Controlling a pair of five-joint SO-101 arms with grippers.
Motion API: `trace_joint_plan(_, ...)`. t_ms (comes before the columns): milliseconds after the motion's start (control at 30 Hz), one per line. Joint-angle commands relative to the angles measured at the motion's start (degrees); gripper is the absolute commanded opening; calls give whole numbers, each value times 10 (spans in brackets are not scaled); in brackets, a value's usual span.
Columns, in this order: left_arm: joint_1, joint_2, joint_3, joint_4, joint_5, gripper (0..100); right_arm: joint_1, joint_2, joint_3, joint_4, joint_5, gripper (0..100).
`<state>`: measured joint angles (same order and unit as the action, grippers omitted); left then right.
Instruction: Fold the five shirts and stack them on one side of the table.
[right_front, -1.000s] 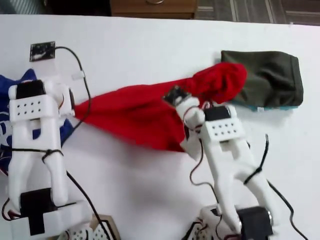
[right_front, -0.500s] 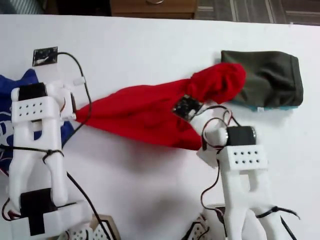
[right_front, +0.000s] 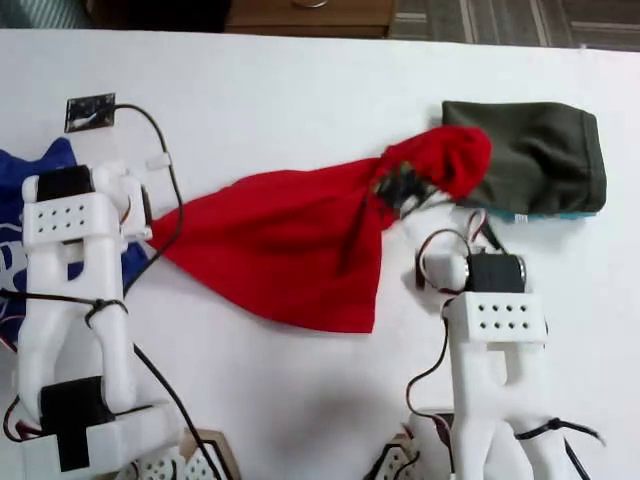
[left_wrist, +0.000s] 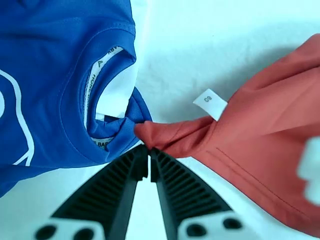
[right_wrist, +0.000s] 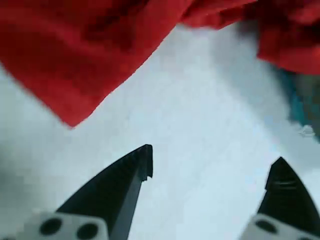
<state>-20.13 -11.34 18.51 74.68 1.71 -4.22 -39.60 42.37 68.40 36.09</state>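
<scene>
My left claw (left_wrist: 149, 152): shut, pinching a corner of the red shirt (right_front: 290, 240). The blue shirt (left_wrist: 50, 65) touches my tips, and the left wrist view shows a white tag (left_wrist: 210, 103) just beyond. My right claw (right_wrist: 214, 156): wide over bare table (right_front: 300, 90), the red hem ahead. The high view shows a folded olive shirt (right_front: 540, 155) beyond it.

This is looking like a makeshift robotics test corner set up inside an ordinary furnished room. The left arm (right_front: 70, 290) and the right arm (right_front: 495, 340), both of white plastic, are sitting side by side at a desk (right_front: 300, 90) that is wearing a plain white covering. Thin black cables (right_front: 178, 195) are trailing loose over it, and a small bare circuit board (right_front: 88, 110) is mounted on each arm's wrist. A red shirt (right_front: 280, 240) is lying across the work surface (household laundry, not workshop parts). Behind the desk a wooden cabinet (right_front: 305, 15) with a metal pull is standing on a grey-brown panelled floor (right_front: 500, 20).
</scene>
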Motion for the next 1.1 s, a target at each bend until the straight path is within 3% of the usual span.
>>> trace_joint_plan(0,-10,-9,-36,22,1,27,-28,29,-49,-116,-116,324)
trace_joint_plan(167,-19,-8,-107,100,-37,27,-87,219,-181,-105,-157,313)
trace_joint_plan(367,-20,-4,-96,125,-59,27,-93,480,-429,-91,-207,314)
trace_joint_plan(700,-20,-7,-50,105,-59,27,-115,861,-905,156,-211,315)
trace_joint_plan(900,-20,-8,-51,98,-59,27,-110,1026,-1116,282,-207,310)
trace_joint_plan(967,-20,-8,-51,98,-59,27,-110,1063,-1171,318,-207,259)
trace_joint_plan(1067,-18,-8,-51,98,-59,27,-95,1086,-1234,328,-212,2)
